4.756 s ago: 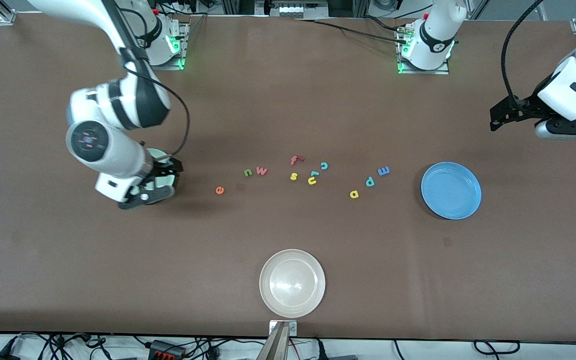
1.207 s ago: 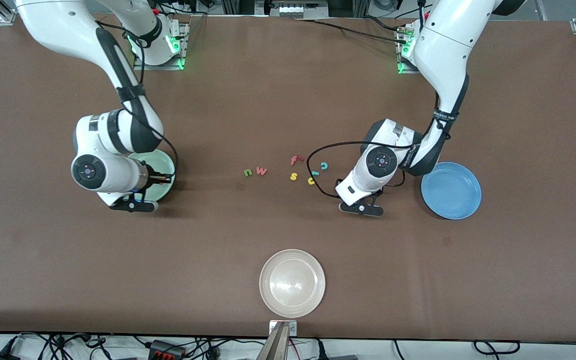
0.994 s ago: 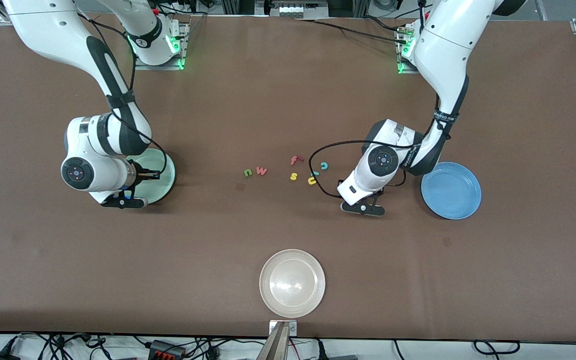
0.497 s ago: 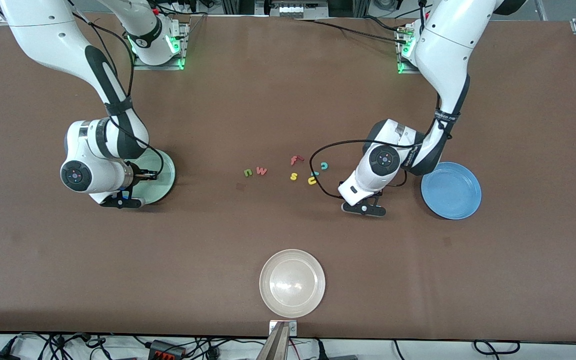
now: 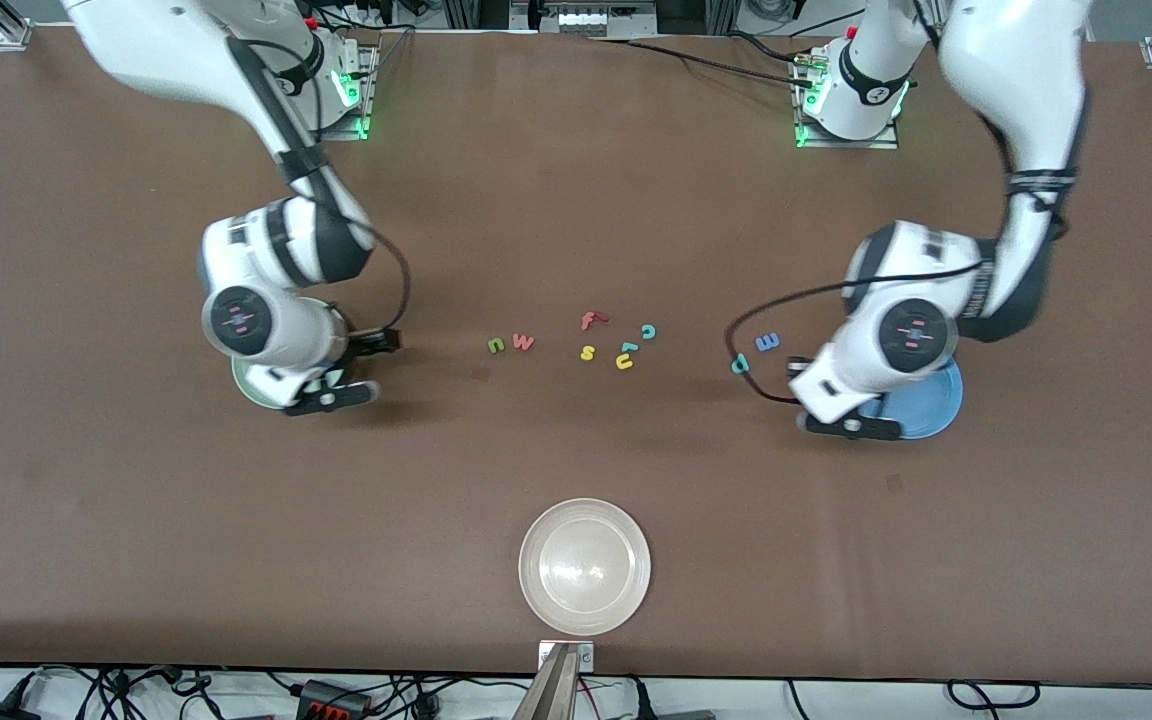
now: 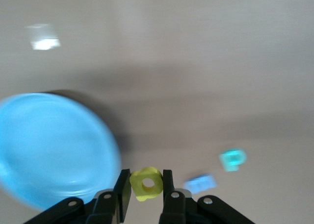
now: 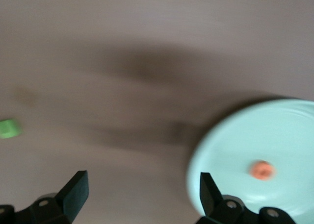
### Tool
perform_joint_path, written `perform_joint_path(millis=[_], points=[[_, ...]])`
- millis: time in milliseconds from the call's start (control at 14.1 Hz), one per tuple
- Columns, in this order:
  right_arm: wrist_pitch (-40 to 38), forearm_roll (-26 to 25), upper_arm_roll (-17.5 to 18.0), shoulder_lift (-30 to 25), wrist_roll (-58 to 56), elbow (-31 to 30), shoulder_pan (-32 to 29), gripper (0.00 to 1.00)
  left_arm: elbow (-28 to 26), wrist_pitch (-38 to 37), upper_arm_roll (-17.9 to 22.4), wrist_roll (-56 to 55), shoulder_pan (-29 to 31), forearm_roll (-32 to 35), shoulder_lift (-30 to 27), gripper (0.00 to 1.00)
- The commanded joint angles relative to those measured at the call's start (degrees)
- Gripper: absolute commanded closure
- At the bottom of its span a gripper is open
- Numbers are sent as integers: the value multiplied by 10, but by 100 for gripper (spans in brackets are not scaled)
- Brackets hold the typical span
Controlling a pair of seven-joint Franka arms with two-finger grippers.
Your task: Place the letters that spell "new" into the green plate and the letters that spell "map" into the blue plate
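My left gripper (image 6: 146, 183) is shut on the yellow a (image 6: 147, 184), up in the air just off the rim of the blue plate (image 5: 939, 408) (image 6: 54, 150), on the side toward the letters. The blue m (image 5: 767, 342) (image 6: 201, 183) and teal p (image 5: 739, 365) (image 6: 232, 159) lie on the table close by. My right gripper (image 7: 142, 186) is open and holds nothing, over the table beside the green plate (image 5: 248, 385) (image 7: 274, 136). The orange e (image 7: 261, 170) lies in that plate. The green n (image 5: 496, 345) (image 7: 9, 128) and pinkish-red w (image 5: 524, 342) lie side by side mid-table.
A red f (image 5: 591, 320), yellow s (image 5: 587, 352), yellow u (image 5: 624, 362) and teal c (image 5: 648, 331) lie clustered between the two groups. A cream-white plate (image 5: 585, 566) stands near the table's front edge. A black cable loops from the left wrist near the p.
My left gripper shut on the yellow a, lifted it and carried it toward the blue plate. My right gripper opened, left the orange e in the green plate and moved toward the letters.
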Motion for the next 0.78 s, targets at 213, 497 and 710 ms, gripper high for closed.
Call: perform_joint_path(millis=[213,497,710], points=[[57,2,-3,39,1,34,99,27,-56,49,-6,84,77,13,28,86],[63,3,-3,76,1,64,115,34,-122,156,-6,74,77,13,27,28],[96,2,-3,97,27,66,130,34,-105,117,-10,81,79,13,5,0]])
